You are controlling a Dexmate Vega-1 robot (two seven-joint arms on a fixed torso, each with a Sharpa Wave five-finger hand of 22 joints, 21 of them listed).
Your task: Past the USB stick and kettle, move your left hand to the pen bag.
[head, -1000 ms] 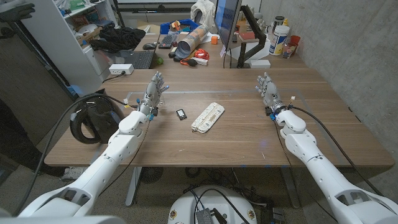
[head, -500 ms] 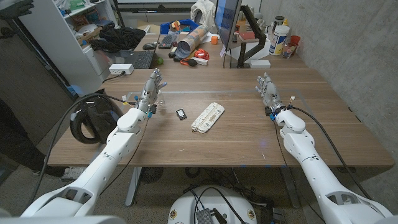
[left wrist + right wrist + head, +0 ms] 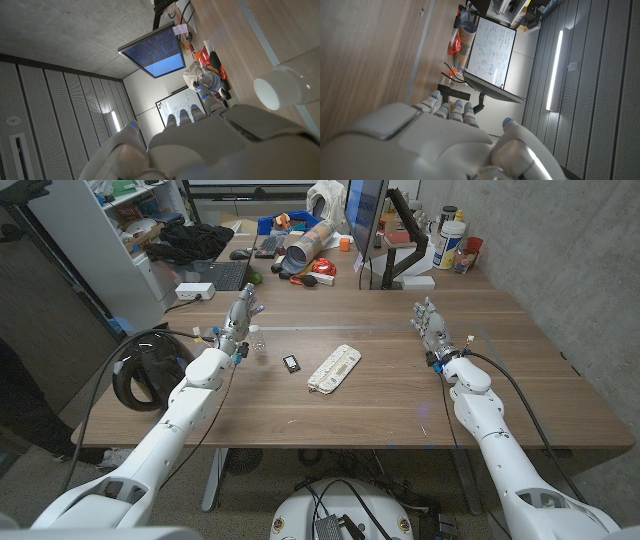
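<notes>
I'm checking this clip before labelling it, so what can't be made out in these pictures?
- Kettle, head view: partly covered by the left arm and its cable.
- USB stick, head view: too small for detail.
- Left hand, left wrist view: its own back hides its fingers.
- Pen bag, head view: contents not visible.

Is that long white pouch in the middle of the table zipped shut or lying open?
Cannot tell. The pen bag lies flat on the wooden table, looking closed up, but its zip is too small to make out.
</notes>
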